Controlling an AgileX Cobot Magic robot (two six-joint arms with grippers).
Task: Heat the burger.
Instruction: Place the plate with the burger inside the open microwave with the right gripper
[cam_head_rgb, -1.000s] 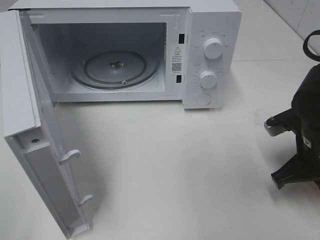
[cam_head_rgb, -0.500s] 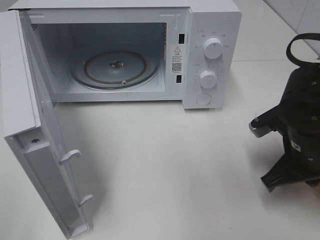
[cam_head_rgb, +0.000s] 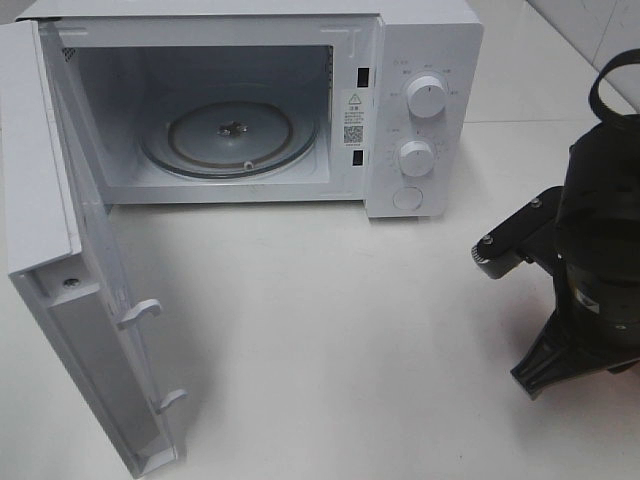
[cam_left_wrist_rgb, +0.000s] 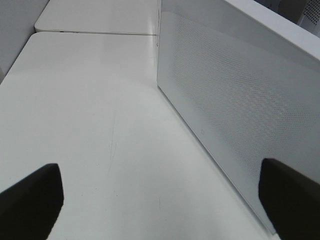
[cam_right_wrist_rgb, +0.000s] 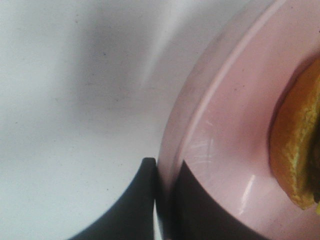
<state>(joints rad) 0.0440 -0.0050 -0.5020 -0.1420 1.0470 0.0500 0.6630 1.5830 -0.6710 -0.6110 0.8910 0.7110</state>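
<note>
The burger (cam_right_wrist_rgb: 296, 145) shows only as an orange-brown edge with a bit of green, lying on a pink plate (cam_right_wrist_rgb: 225, 150) in the right wrist view. My right gripper (cam_right_wrist_rgb: 167, 167) is shut on the rim of that plate, one finger on each side of it. In the high view the right arm (cam_head_rgb: 600, 250) stands at the right edge of the table and hides both plate and burger. The white microwave (cam_head_rgb: 425, 50) stands at the back, its door (cam_head_rgb: 60, 250) swung wide open to the left, the glass turntable (cam_head_rgb: 230, 135) bare. My left gripper (cam_left_wrist_rgb: 160, 200) is open, beside the door's outer face.
The microwave's two knobs (cam_head_rgb: 427, 97) and a round button sit on its right panel. The open door juts toward the table's front left. White tabletop (cam_head_rgb: 330, 330) stretches between the microwave's opening and the right arm.
The right arm has come in from the right edge toward the left, further over the table. Microwave, door and left gripper have not moved.
</note>
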